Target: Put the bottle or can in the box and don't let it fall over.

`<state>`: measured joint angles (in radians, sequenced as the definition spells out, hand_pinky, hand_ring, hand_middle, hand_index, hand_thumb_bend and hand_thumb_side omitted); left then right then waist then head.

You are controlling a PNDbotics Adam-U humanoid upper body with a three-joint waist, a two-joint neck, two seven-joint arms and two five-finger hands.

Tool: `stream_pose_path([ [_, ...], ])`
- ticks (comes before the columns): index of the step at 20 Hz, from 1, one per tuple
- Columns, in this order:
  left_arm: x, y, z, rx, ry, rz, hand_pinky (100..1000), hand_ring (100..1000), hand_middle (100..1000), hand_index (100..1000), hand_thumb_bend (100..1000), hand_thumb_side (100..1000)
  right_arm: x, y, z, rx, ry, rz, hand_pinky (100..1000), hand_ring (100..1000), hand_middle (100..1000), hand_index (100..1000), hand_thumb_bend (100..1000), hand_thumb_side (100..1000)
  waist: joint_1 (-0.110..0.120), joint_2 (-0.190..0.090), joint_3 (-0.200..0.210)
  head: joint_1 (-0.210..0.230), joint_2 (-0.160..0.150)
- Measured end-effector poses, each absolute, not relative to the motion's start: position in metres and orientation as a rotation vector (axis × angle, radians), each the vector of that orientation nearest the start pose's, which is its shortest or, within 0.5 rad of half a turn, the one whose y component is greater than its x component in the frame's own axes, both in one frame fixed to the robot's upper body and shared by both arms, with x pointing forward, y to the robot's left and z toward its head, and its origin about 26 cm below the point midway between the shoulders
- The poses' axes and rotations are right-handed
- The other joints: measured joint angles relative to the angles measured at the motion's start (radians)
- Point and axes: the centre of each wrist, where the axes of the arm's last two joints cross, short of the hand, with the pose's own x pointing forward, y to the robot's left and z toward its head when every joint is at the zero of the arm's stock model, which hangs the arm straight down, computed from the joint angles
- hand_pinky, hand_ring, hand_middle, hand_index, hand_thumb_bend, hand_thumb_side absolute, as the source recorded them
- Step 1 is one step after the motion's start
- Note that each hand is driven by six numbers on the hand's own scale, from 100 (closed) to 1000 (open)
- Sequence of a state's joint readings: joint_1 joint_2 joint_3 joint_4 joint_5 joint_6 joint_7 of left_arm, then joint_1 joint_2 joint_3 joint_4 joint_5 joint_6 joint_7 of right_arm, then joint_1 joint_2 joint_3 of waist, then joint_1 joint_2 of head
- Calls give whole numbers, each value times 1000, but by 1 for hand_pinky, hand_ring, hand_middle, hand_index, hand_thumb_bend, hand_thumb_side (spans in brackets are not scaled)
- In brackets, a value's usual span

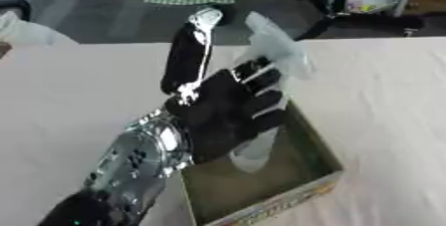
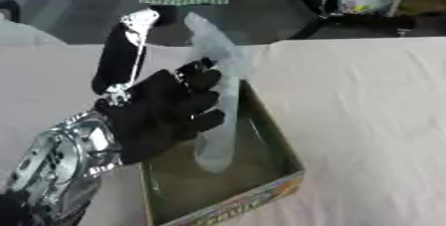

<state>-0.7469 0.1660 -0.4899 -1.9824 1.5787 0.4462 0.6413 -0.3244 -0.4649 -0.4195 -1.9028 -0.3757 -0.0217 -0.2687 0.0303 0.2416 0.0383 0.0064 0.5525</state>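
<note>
On the pale, cloth-like table [image 2: 366, 120] sits a shallow cardboard box [image 2: 231, 209], open at the top, with a dull olive-brown floor and a brightly printed strip along its near outer wall. Above its inside hangs a clear plastic bottle [image 2: 219, 120], long and slender, pale and translucent, its surface blurred. It leans, with the upper end of its body tipped toward the far right and the rounded lower end down within the box walls; whether that end touches the floor cannot be told.

The robot's left hand [image 1: 228, 108] comes in from the lower left on a shiny silver wrist. The hand is matte black with thin silver lines along the fingers [image 1: 261, 78], which curl round the middle of the bottle from the near side and hold it. The thumb [image 1: 187, 53], black with a silver tip, stands straight up beside the bottle's upper part, apart from it. The hand hovers over the box's left half.
</note>
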Motion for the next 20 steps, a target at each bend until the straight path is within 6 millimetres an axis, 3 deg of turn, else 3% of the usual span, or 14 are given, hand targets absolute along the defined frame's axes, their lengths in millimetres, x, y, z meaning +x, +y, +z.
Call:
stream_pose_path([
  [1,276,75,269,-1236,-1057,-204,100,100,210,877,269,1000,289,-388,243,-355,-2352,-378,857,932,1000,992,100,711,0,0,1,-1,0],
  [2,276,75,266,-1234,-1050,-200,100,100,209,861,212,1000,288,-388,243,-356,-2352,-379,857,932,1000,991,100,714,1,1,3,-2,0],
  [3,275,75,264,-1231,-1043,-196,100,100,209,855,271,1000,288,-389,243,-358,-2352,-381,857,932,1000,992,100,711,1,2,4,-3,0],
  [20,290,93,213,-1066,-972,-102,100,100,157,894,283,1000,284,-394,238,-391,-2346,-403,856,930,1000,988,100,709,-7,1,18,-30,8],
])
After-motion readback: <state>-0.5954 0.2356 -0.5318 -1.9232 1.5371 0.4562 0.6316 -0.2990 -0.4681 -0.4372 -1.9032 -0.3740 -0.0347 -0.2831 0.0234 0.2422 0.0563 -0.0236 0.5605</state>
